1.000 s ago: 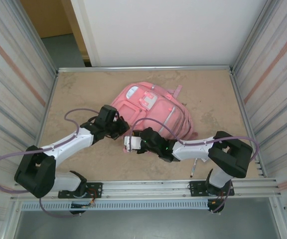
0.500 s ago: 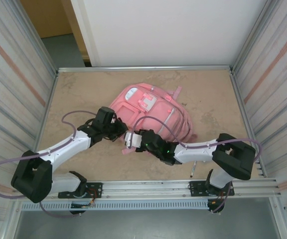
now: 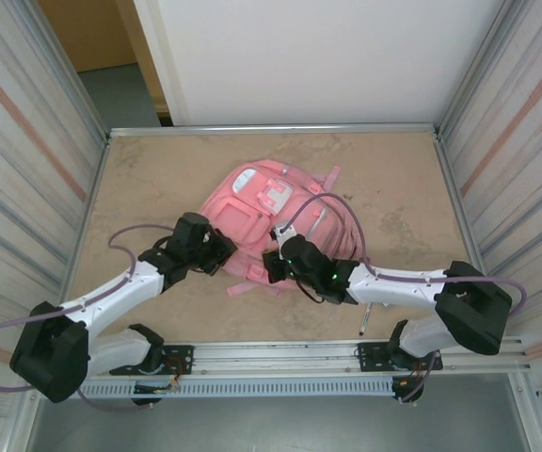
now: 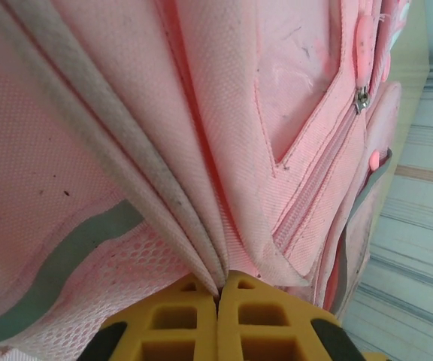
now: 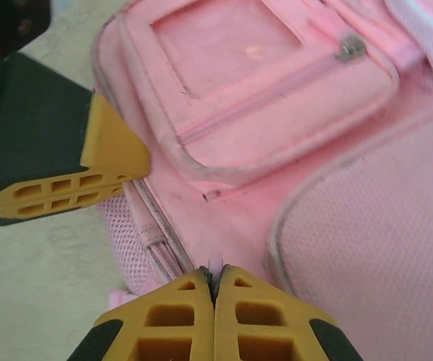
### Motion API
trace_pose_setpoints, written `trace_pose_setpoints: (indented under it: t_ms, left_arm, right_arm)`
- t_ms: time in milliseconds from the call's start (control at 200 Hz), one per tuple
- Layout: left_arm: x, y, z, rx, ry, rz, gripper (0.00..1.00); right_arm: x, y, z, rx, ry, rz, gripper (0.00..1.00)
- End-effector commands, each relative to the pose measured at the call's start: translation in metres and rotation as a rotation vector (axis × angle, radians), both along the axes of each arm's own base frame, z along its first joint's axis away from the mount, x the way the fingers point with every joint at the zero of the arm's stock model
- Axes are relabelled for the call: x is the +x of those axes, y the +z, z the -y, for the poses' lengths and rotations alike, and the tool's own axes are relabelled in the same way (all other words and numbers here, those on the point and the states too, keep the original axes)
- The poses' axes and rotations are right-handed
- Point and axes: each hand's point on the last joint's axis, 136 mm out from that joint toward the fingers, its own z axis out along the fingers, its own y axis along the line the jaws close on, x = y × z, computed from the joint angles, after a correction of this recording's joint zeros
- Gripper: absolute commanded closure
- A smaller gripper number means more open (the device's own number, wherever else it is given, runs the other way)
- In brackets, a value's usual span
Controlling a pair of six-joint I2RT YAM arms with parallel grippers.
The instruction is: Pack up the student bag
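- Your right gripper has shifted a bit but is still at the near edge of the student bag, the large pink fabric backpack w/ front zip pockets and a white patch.
- Its jaws were part open a sec ago. They're now pressed together on a small pale pink tab at the end of a zip line. Prob. the zip pull, but can't be sure.
- Your left gripper has slid a bit toward the near side along the bag's left edge. Its jaws are clamped as before, pinching a fold of pink fabric and mesh.
- The bag lies front up at approx. the middle of the board. Its left side looks tugged out slightly vs a sec ago.
- Meaning: you've got one gripper bracing and the other on the tab, so opening the zip looks like the step in hand. I'd judge nothing is packed yet, so it's early in the task.
- A thin stick-like item lies off the bag's near-right corner, by the right arm. Too small to ID; poss. a pen to pack.
- Surface: a tan mottled board, scuffed, w/ a metal rim. An alu rail runs on the bag's near side.
- Room: ribbed striped panels stand left and right of the bag, w/ a white wall beyond it. An orange-brown door sits past the far-left corner.
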Motion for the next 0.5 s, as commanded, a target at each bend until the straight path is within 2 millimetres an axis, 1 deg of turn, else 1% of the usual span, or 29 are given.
trace_pose_setpoints:
  t_ms: [0, 95, 190, 341, 421, 496]
  left_arm:
    - [0.010, -0.007, -0.034, 0.089, 0.161, 0.022, 1.00]
    - [0.014, -0.012, -0.043, 0.101, 0.222, 0.026, 1.00]
    - [0.018, -0.017, -0.054, 0.105, 0.270, 0.016, 1.00]
    - [0.024, -0.012, -0.062, 0.096, 0.313, 0.037, 1.00]
    - [0.027, -0.006, -0.064, 0.100, 0.314, 0.054, 1.00]
    - [0.027, -0.003, -0.066, 0.110, 0.315, 0.057, 1.00]
  right_arm:
    - [-0.012, -0.027, 0.026, -0.002, -0.143, -0.279, 1.00]
    - [-0.017, -0.034, 0.040, -0.025, -0.182, -0.356, 1.00]
    - [-0.018, -0.036, 0.056, -0.044, -0.232, -0.371, 1.00]
    - [-0.019, -0.027, 0.079, -0.071, -0.293, -0.340, 1.00]
    - [-0.021, -0.027, 0.095, -0.076, -0.350, -0.334, 1.00]
    - [-0.023, -0.027, 0.102, -0.060, -0.365, -0.343, 1.00]
